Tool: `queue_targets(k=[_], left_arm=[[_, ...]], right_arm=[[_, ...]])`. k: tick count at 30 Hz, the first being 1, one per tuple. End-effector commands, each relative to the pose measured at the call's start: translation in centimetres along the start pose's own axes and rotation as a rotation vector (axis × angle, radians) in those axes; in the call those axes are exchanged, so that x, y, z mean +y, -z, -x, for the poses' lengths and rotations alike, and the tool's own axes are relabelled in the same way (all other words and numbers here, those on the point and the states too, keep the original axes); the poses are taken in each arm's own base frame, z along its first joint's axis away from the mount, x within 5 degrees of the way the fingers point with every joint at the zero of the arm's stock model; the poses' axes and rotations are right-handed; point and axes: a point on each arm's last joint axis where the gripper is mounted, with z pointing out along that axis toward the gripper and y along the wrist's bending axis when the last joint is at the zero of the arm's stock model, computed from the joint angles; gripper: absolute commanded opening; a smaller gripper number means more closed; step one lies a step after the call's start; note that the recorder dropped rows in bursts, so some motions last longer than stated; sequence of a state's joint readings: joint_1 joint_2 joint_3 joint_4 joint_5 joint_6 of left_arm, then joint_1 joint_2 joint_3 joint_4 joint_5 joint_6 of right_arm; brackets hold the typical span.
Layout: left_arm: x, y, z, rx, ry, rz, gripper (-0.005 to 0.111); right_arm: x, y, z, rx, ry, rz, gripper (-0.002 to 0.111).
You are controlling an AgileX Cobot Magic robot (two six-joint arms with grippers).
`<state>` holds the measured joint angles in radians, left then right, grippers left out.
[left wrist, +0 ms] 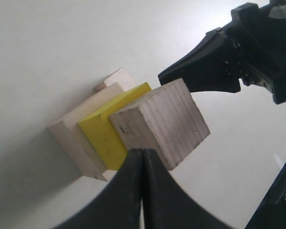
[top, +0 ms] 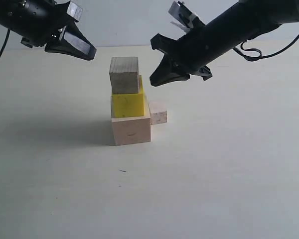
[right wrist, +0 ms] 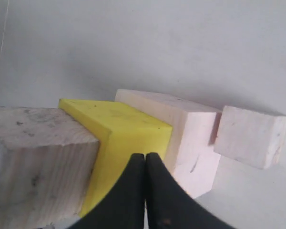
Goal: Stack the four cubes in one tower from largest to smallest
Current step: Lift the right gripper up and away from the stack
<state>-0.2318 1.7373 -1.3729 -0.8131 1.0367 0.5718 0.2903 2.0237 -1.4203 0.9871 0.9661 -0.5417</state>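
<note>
The tower stands three high: the large pale cube (top: 131,130) on the table, the yellow cube (top: 127,103) on it, the small wooden cube (top: 124,74) on top; it sits below and between my two grippers. The smallest cube (right wrist: 250,136) lies on the table against the base, on my right gripper's side, lower than either fingertip.

My left gripper (left wrist: 142,153) is closed with nothing in it; my right gripper (right wrist: 145,157) is the same, fingers pressed together, both clear of the stack.

The risk I judge greatest is the pick: the smallest cube is so near the large one that a finger going down between them could shove the base and shake the column. The upper cubes also sit shifted toward my left gripper, so a careless placement could tip the top.

The exterior view shows that offset; my wrist views do too. My right wrist view shows the smallest cube whole, though not whether it touches the base; my left wrist view shows only its corner, plus my right gripper beyond the stack.
</note>
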Motion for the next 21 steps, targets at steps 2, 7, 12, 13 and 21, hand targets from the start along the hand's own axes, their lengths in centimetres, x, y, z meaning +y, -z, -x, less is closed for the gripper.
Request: queue_targets(k=[2,7,12,13,21], left_arm=[[-0.3,0.2,0.0,-0.007,-0.008,-0.015,0.0],[-0.3,0.2,0.0,-0.005,-0.014,-0.016,0.0],[-0.3,0.2,0.0,-0.004,-0.019,-0.017,0.0],[-0.3,0.2,0.0,-0.004,-0.019,-0.017,0.0],[-0.3,0.2,0.0,-0.003,-0.022,-0.015,0.0]], right_arm=[[-0.4,-0.3,0.0,0.009,-0.007,0.023,0.0],[-0.9,-1.0,0.1,0.006,-0.013,0.039,0.0],[-1.0,-1.5,0.3,-0.01,-0.013,0.082,0.0],[-1.1,-1.6,0.2,-0.008,-0.013,0.082,0.0],[-1.3,-2.0,0.4,-0.028,-0.002,0.104,0.0]])
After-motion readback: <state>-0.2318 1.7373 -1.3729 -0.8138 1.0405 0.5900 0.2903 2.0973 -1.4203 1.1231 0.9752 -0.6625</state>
